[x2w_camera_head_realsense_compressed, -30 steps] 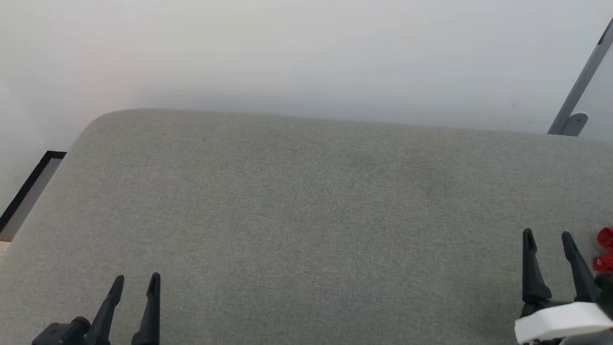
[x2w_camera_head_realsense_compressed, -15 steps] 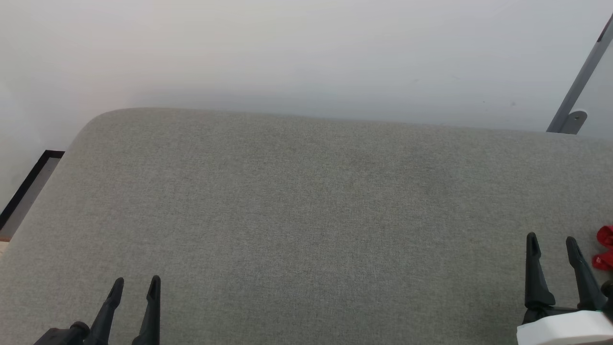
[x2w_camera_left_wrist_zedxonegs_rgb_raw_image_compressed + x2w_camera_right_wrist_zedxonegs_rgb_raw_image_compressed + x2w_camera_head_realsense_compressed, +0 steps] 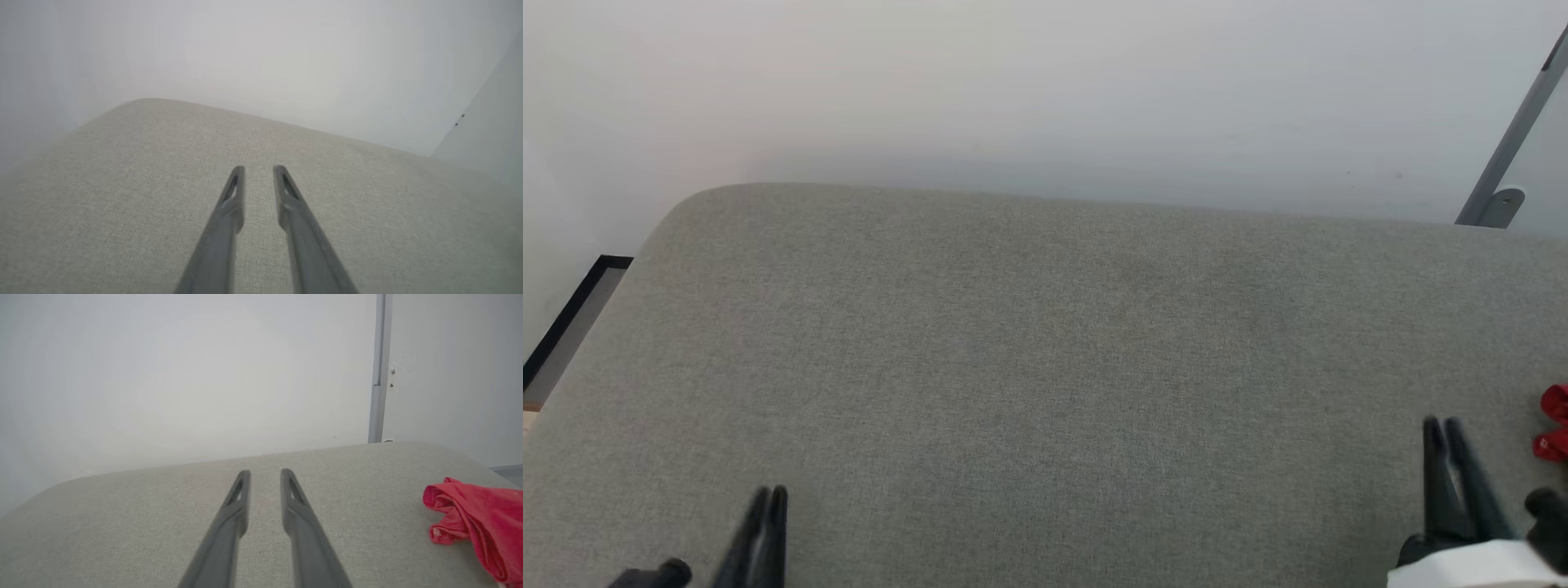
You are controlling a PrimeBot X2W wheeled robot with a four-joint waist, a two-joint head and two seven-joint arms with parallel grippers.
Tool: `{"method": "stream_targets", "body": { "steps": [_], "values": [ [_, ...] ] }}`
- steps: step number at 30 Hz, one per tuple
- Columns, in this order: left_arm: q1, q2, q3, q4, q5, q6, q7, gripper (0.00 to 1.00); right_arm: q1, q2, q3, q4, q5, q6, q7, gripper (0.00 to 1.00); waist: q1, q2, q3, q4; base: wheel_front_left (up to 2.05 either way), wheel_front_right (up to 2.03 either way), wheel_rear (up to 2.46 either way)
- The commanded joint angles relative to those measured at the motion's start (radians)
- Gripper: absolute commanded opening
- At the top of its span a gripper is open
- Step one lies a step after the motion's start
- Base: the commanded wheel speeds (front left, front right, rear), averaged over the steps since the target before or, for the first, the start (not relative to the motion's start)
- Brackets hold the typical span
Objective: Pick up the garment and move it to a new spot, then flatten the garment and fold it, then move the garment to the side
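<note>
STATE: left claw and right claw half-open, empty, over grey bench | GARMENT: garment bunched at bench's right end, near right claw | RISK: pinching one loose fold of the heap may let it slip during the lift

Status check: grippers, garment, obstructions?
Left gripper, right gripper: empty, fingers narrowly apart. Garment bunched on grey cushion, right of right gripper, untouched. Nothing in the way.
</note>
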Motion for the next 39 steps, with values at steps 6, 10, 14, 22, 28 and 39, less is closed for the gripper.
{"method": "stream_targets", "body": {
  "steps": [6,10,14,22,28,39],
  "values": [
    [-0.018,-0.013,0.006,0.011,-0.078,0.001,0.021,0.0,-0.019,0.001,-0.003,0.021,0.087,0.0,0.027,0.0,0.0,-0.0001,0.002,-0.006,0.0,0.0,0.0],
    [-0.035,-0.022,0.013,0.019,-0.142,0.001,0.04,0.0,-0.029,0.001,0.002,0.027,0.16,0.0,0.043,0.0,0.0,-0.0001,0.003,-0.01,0.0,0.0,0.0],
    [-0.051,-0.03,0.02,0.028,-0.202,0.001,0.057,0.0,-0.038,0.0,0.007,0.033,0.23,0.0,0.057,0.0,0.0,-0.0001,0.005,-0.015,0.0,0.0,0.0],
    [-0.085,-0.048,0.034,0.045,-0.327,0.001,0.094,0.0,-0.059,0.0,0.016,0.047,0.375,0.0,0.089,0.0,0.0,-0.0001,0.008,-0.026,0.0,0.0,0.0],
    [-0.105,-0.059,0.044,0.054,-0.403,0.001,0.116,0.0,-0.073,-0.001,0.02,0.057,0.463,0.0,0.108,0.0,0.0,-0.0001,0.011,-0.033,0.0,0.0,0.0],
    [-0.139,-0.079,0.06,0.067,-0.528,0.001,0.155,0.0,-0.097,-0.001,0.027,0.074,0.61,0.0,0.143,0.0,0.0,-0.0001,0.015,-0.046,0.0,0.0,0.0]
  ]
}}
